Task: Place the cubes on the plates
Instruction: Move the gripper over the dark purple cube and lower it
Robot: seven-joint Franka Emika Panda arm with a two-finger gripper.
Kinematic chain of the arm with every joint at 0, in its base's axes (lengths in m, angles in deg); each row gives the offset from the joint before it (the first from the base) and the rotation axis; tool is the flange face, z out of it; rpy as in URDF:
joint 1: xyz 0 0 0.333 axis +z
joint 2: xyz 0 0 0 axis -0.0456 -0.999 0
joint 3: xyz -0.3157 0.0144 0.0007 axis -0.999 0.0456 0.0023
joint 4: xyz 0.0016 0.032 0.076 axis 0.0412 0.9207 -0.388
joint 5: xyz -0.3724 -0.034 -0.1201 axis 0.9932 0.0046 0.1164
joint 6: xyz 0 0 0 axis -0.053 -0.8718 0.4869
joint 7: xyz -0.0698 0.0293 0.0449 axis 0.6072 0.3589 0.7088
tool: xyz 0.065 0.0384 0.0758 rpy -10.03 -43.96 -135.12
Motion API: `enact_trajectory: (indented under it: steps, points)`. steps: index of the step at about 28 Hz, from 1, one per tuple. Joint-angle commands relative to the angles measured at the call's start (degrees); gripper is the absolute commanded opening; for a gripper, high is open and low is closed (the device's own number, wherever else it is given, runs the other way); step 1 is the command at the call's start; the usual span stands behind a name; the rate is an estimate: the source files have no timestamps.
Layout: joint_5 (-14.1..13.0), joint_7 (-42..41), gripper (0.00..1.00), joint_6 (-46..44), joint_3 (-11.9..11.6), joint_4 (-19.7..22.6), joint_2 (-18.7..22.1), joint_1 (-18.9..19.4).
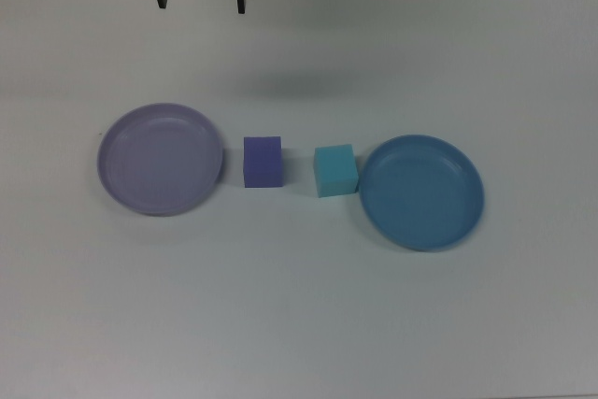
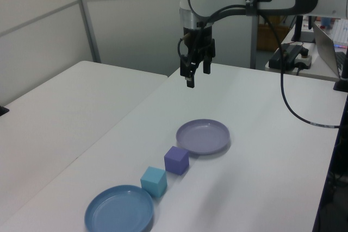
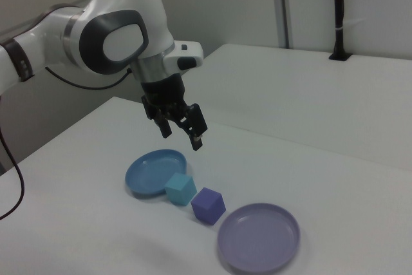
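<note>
A purple-blue cube and a light turquoise cube sit side by side on the white table, a small gap between them. In the top view, the empty lavender plate lies left of the purple-blue cube. The empty blue plate lies just right of the turquoise one. My gripper hangs open high above the table, at the top view's upper edge, holding nothing.
A second white table stands alongside, across a narrow gap. In the left view, a black cable loops down from the arm, and a power strip and a laptop sit on a separate desk behind the table, at the right.
</note>
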Motion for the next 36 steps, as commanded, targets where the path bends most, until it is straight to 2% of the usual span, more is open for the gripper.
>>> enact_trajectory:
  steps: [1,9,13,19,22,29,36]
  points:
    - [-1.3,-1.0,1.0,-1.3,-0.5,-0.1,-0.1,-0.4]
    - [-2.4,-1.2,1.0,0.3,-0.1,0.0,-3.7,0.0]
    - [-1.9,-1.1,1.0,4.3,0.2,0.8,-5.9,1.2]
    - [-1.5,-1.1,1.0,11.9,0.2,5.2,-9.2,3.6]
    - [-1.0,-1.0,1.0,16.4,0.2,7.6,-10.9,4.5]
    - [0.2,-0.5,1.0,20.6,0.1,7.5,-14.6,4.5]
    - [3.3,0.1,1.0,23.0,0.1,7.4,-17.8,4.5]
